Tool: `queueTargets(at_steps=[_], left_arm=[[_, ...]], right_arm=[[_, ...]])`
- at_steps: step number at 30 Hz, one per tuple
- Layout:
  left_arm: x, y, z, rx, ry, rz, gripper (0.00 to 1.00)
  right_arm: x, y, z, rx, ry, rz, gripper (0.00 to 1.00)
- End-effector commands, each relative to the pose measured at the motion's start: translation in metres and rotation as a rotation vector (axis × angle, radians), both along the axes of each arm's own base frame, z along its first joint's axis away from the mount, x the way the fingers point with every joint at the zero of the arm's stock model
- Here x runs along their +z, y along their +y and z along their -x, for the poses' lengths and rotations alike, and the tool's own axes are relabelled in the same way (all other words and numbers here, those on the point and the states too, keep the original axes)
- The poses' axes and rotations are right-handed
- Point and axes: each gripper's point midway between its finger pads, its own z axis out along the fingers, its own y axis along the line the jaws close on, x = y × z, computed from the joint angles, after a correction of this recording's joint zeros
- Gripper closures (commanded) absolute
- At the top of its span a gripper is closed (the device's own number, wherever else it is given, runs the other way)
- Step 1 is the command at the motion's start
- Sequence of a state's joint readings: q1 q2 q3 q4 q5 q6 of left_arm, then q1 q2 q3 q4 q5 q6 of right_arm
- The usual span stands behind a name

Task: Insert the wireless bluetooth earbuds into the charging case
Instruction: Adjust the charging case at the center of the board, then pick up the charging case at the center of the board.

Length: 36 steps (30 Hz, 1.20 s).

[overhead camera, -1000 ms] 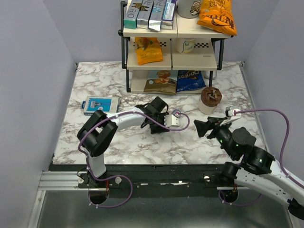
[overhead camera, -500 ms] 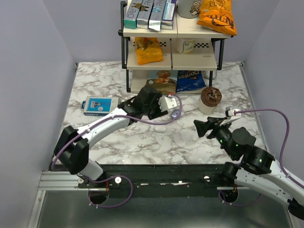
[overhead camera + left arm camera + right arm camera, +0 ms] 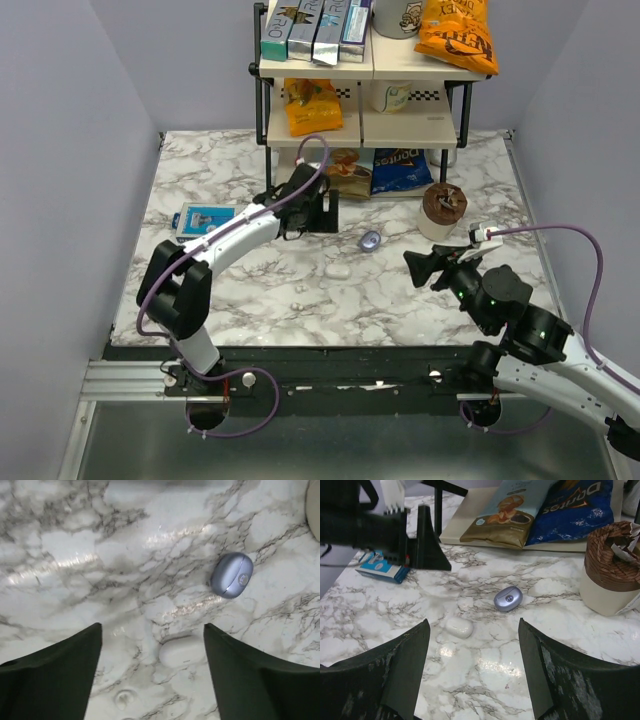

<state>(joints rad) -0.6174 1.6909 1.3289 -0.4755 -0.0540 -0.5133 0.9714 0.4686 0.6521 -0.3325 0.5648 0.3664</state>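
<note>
The charging case [image 3: 370, 241], a small lavender-blue clamshell, lies shut on the marble table [image 3: 250, 290]; it also shows in both wrist views [image 3: 231, 575] [image 3: 508, 598]. The earbuds lie on the table. My left gripper [image 3: 322, 213] hovers just left of the case with its jaws wide open and nothing between them [image 3: 152, 626]. My right gripper [image 3: 425, 268] hangs to the right of the case, open and empty [image 3: 473, 621], pointing at it.
A white oval pebble-like object [image 3: 338, 270] lies near the case [image 3: 182, 651] [image 3: 458, 627]. A paper cup with a brown wrapper [image 3: 443, 210] stands at right. A blue box [image 3: 205, 221] lies at left. A snack shelf [image 3: 360, 110] stands behind.
My left arm pulled back toward the shelf and its jaws opened wide. The case and the white object, covered before, now show on the table. The right arm barely moved.
</note>
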Motion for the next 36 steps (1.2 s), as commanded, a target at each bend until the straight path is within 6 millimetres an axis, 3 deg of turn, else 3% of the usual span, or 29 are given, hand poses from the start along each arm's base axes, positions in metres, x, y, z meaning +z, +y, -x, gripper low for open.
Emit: queueTargets(at_steps=[1, 3, 5, 6, 7, 10, 13, 14, 17, 22, 27, 30, 36], left_arm=[[0.013, -0.003, 0.025, 0.237, 0.033, 0.291, 0.01], [0.02, -0.002, 0.03, 0.283, 0.006, 0.325, 0.01], [0.02, -0.002, 0.037, 0.33, -0.021, 0.241, 0.01], [0.031, -0.007, 0.033, 0.354, -0.048, 0.211, 0.01], [0.023, 0.002, 0.042, 0.418, -0.02, 0.129, 0.01], [0.021, 0.011, 0.044, 0.571, -0.076, -0.003, 0.01], [0.013, 0.01, 0.046, 0.582, -0.107, -0.007, 0.03], [0.01, 0.01, 0.047, 0.591, -0.103, 0.006, 0.09], [-0.004, 0.003, 0.054, 0.503, -0.033, 0.031, 0.2], [-0.022, -0.026, 0.064, 0.315, 0.039, 0.016, 0.01], [-0.054, -0.027, 0.07, 0.233, 0.093, -0.157, 0.01], [-0.067, -0.025, 0.083, 0.185, 0.117, -0.182, 0.01], [-0.072, -0.037, 0.089, 0.111, 0.117, -0.182, 0.01]], right_arm=[[0.001, 0.001, 0.0, -0.003, -0.006, -0.032, 0.2], [-0.001, 0.001, 0.0, 0.001, -0.005, -0.031, 0.2], [-0.004, 0.001, -0.001, -0.006, -0.005, -0.027, 0.2], [-0.003, 0.002, -0.001, -0.005, -0.006, -0.029, 0.2], [-0.003, 0.003, -0.001, -0.001, -0.005, -0.032, 0.2], [-0.004, 0.007, 0.0, 0.015, 0.003, -0.033, 0.2], [-0.002, 0.008, 0.0, 0.025, -0.001, -0.034, 0.2], [-0.002, 0.007, 0.001, 0.025, -0.001, -0.034, 0.2], [-0.002, 0.004, 0.002, 0.019, -0.008, -0.043, 0.2], [-0.003, 0.005, 0.003, 0.025, -0.004, -0.043, 0.2], [-0.003, 0.007, 0.003, 0.035, 0.001, -0.046, 0.2], [-0.006, 0.008, 0.003, 0.036, 0.006, -0.039, 0.2], [-0.01, 0.011, 0.002, 0.038, 0.02, -0.029, 0.2]])
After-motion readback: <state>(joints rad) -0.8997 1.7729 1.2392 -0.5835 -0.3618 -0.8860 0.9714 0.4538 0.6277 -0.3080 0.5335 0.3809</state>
